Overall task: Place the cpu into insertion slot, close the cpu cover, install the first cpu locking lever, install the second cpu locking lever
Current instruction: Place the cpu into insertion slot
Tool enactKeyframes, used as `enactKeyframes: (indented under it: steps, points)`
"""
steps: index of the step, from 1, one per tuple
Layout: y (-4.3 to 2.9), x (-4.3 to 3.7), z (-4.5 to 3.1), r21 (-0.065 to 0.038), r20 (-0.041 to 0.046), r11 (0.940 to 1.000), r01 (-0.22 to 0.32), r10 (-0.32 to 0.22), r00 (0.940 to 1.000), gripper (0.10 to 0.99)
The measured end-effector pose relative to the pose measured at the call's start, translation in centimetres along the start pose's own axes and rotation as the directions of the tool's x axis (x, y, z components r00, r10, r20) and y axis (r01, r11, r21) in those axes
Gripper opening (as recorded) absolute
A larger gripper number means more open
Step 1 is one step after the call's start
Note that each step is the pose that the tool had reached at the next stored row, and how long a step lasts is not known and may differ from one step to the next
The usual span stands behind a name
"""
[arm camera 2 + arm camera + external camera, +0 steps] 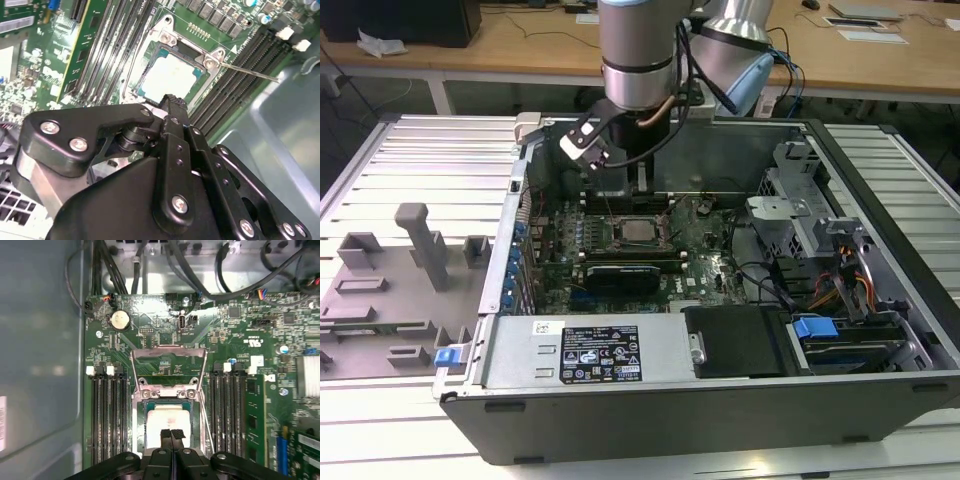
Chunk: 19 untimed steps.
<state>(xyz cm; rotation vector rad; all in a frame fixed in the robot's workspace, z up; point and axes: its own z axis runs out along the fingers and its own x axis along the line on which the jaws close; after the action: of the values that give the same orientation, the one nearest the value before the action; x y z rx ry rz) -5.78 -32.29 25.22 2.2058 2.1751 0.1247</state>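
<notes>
The cpu lies flat in the insertion slot, silvery top face up; it also shows as the cpu and the cpu. The cpu cover, a thin metal frame with a square window, is swung open beyond the slot. A thin wire locking lever sticks out free beside the socket. My gripper hangs just over the chip's near edge, its two black fingers pressed together with nothing between them. It also shows as the gripper and, below the arm, the gripper.
The green motherboard sits deep inside an open computer case. Long black memory slots flank the socket on both sides. Black cables run along the case wall. A grey fixture tray lies at the exterior view's left.
</notes>
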Motion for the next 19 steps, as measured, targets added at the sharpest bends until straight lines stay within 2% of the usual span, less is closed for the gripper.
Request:
enactKeyframes:
  steps: [2,4,8,9,10,11,19]
  points:
    - [0.06,0.02,-0.75,0.000,0.0022,1.0000,0.000,0.000,1.0000,0.106]
    - [0.16,0.06,-1.94,0.000,0.0077,1.0000,0.001,-0.001,1.0000,0.106]
    - [0.17,0.06,-2.03,0.000,0.0082,1.0000,0.001,-0.001,1.0000,0.106]
    - [0.18,0.06,-2.03,0.002,0.0082,1.0000,0.001,-0.001,1.0000,0.106]
    - [0.26,0.06,-2.03,0.014,0.0085,0.9999,0.000,0.000,1.0000,0.106]
    - [0.38,0.06,-2.01,0.030,0.0087,0.9995,0.000,0.000,1.0000,0.106]
    - [0.77,0.07,-1.97,0.032,0.0086,0.9995,0.000,0.000,1.0000,0.106]
